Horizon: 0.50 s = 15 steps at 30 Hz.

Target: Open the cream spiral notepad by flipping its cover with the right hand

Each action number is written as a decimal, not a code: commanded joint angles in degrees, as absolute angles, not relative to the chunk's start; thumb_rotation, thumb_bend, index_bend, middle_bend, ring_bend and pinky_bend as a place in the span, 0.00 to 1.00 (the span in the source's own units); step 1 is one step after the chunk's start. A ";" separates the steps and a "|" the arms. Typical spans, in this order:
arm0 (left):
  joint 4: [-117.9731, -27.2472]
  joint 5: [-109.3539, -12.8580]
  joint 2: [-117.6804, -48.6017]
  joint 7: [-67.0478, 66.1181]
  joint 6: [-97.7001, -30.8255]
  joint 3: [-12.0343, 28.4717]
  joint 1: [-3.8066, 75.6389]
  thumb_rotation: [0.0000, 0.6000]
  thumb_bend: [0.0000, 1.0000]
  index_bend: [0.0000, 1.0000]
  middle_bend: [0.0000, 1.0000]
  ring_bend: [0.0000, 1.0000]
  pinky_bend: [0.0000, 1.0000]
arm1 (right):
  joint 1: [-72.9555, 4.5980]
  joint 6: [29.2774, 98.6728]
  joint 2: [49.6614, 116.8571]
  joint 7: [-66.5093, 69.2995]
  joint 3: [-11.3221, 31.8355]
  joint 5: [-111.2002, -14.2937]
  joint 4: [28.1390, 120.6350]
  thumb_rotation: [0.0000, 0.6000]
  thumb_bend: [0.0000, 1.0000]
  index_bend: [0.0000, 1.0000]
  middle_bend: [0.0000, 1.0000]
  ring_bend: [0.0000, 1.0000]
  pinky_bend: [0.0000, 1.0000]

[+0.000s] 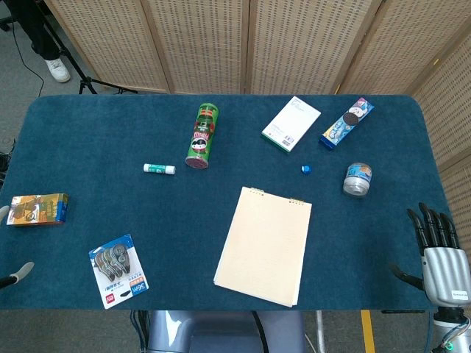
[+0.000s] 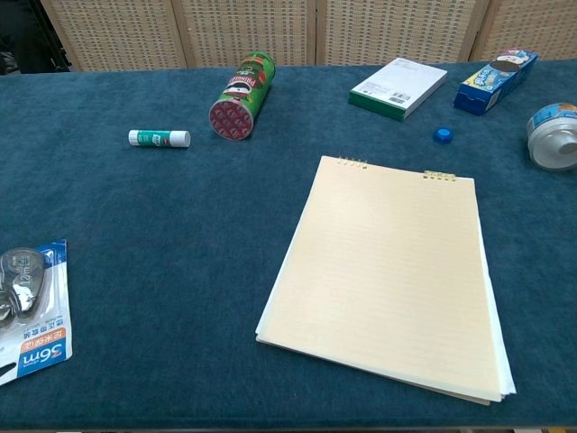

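Setting: a table covered in dark teal cloth (image 1: pixel 184 220), with woven wicker screens (image 1: pixel 294 44) behind it.
Notepad: one cream spiral notepad (image 1: pixel 265 245) lies flat at the near middle of the cloth, binding rings at its far edge, a lined cream sheet facing up.
Right hand: the right hand (image 1: pixel 440 257) hangs off the table's near right corner, well apart from the notepad; fingers spread and pointing up, holding nothing.
Left hand: only two grey tips show at the left edge, spread wide apart; it is open.
Count: one green chip can (image 1: pixel 202 135) lying on its side, one glue stick (image 1: pixel 160 169), one white box (image 1: pixel 291 124), one blue cookie pack (image 1: pixel 346 123), one blue cap (image 1: pixel 307 170), one small jar (image 1: pixel 358 179), one colourful carton (image 1: pixel 37 209), one correction tape pack (image 1: pixel 118 271).
Writing: the tape pack reads "36m"; other labels are too small to read.
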State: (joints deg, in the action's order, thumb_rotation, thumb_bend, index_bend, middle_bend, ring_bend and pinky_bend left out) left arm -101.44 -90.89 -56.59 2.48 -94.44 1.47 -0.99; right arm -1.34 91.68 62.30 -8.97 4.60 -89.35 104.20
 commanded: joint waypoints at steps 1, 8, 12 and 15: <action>-101.57 -90.74 -56.46 2.53 -94.21 1.45 -0.94 1.00 0.00 0.00 0.00 0.00 0.00 | -1.47 91.29 62.24 -8.82 4.51 -89.33 104.29 1.00 0.04 0.00 0.00 0.00 0.00; -101.62 -90.75 -56.38 2.61 -94.30 1.46 -1.07 1.00 0.00 0.00 0.00 0.00 0.00 | -1.62 89.90 61.69 -8.01 3.47 -89.95 104.81 1.00 0.05 0.00 0.00 0.00 0.00; -101.64 -91.13 -56.58 2.26 -94.34 1.38 -1.06 1.00 0.00 0.00 0.00 0.00 0.00 | -2.64 86.30 60.67 -6.14 1.67 -91.02 105.65 1.00 0.11 0.06 0.00 0.00 0.00; -101.49 -91.41 -56.88 1.74 -94.31 1.44 -0.92 1.00 0.00 0.00 0.00 0.00 0.00 | -4.88 82.57 60.70 -3.59 -0.32 -95.51 103.63 1.00 0.13 0.14 0.00 0.00 0.00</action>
